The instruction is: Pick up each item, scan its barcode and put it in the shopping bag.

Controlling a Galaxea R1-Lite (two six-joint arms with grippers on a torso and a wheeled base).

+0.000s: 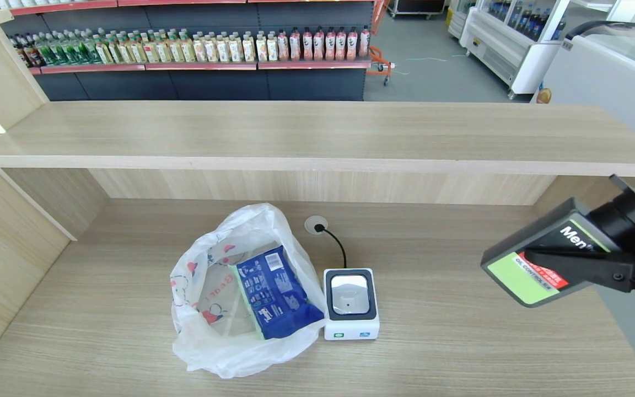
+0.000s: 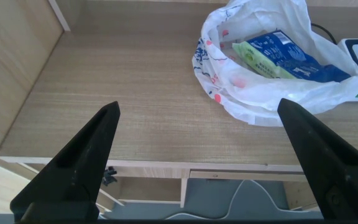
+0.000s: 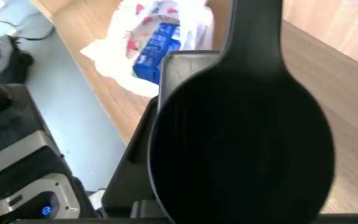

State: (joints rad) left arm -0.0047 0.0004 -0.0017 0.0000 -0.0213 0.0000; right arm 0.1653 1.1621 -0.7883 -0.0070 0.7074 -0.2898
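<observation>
Holding the black box (image 1: 521,270) clamped in my right gripper (image 1: 571,259), up at the right of the counter (image 1: 461,342) and well apart from the scanner (image 1: 350,295), I worry most about the read: I can't tell which face carries the barcode, so it may reach the window turned away. The shopping bag (image 1: 207,342), just beside the scanner with a blue packet (image 1: 276,292) already inside, looks floppy and could snag. My left gripper (image 2: 197,109) hangs spread wide, empty.
</observation>
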